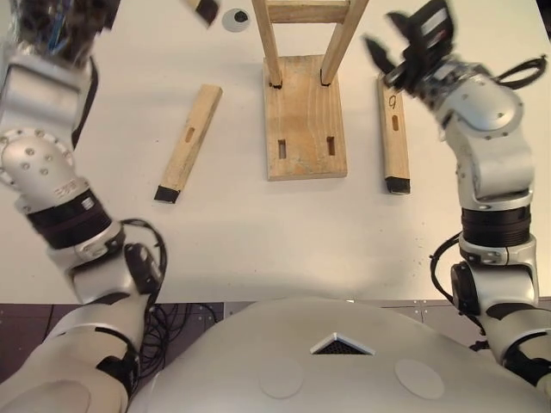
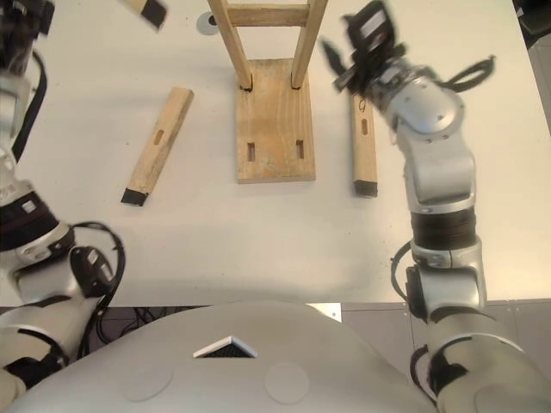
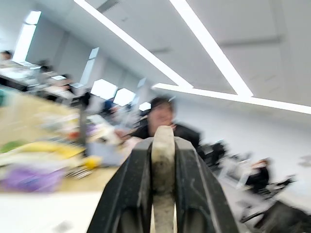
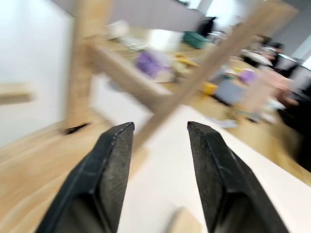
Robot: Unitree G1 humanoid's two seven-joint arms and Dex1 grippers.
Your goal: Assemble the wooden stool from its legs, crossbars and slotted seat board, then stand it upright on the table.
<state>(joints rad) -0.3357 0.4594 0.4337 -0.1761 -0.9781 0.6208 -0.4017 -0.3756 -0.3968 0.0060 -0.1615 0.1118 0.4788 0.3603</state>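
The slotted seat board lies flat mid-table. Two legs stand in its far slots, joined by a crossbar. One loose leg lies to the board's left and another loose leg to its right. My right gripper hovers open above the far end of the right leg, beside the standing frame. Between its fingers the right wrist view shows white table and the loose leg's end. My left gripper is raised and shut on a pale wooden piece. A black-tipped leg end shows at the table's far left.
A small round grey disc with a dark centre lies on the white table, left of the standing legs. The table's near half is bare. Desks and people fill the blurred room behind.
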